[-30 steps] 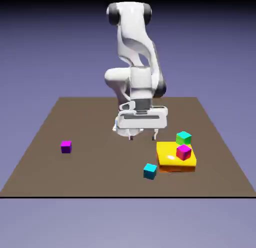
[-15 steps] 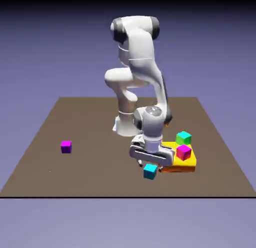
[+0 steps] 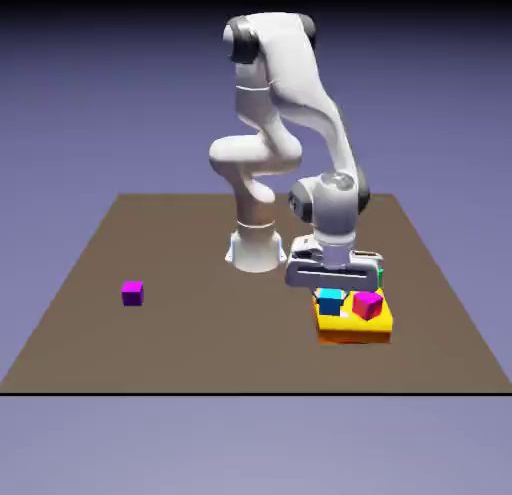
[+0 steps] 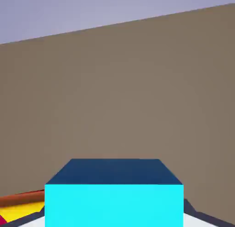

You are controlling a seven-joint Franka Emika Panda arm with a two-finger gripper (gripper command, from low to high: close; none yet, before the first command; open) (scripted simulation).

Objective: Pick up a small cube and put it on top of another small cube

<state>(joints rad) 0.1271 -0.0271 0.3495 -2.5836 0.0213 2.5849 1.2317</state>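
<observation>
In the exterior view my gripper (image 3: 331,294) is shut on a small cyan cube (image 3: 330,306) and holds it just above the left part of a flat yellow block (image 3: 354,326). A magenta cube (image 3: 367,304) rests on that block, right beside the cyan one. Only a sliver of a green cube (image 3: 379,276) shows behind the hand. A small purple cube (image 3: 132,293) lies far off at the exterior view's left. In the hand view the cyan cube (image 4: 114,196) fills the bottom middle and hides part of both fingers.
The brown table (image 3: 180,273) stretches around the arm's white base (image 3: 254,251). In the hand view a strip of the yellow block with its orange side (image 4: 20,207) shows at the bottom left, with brown table (image 4: 119,93) beyond.
The hand came down over the cyan cube on the table, closed on it, then lifted it and carried it toward the exterior view's right, over the yellow block.
</observation>
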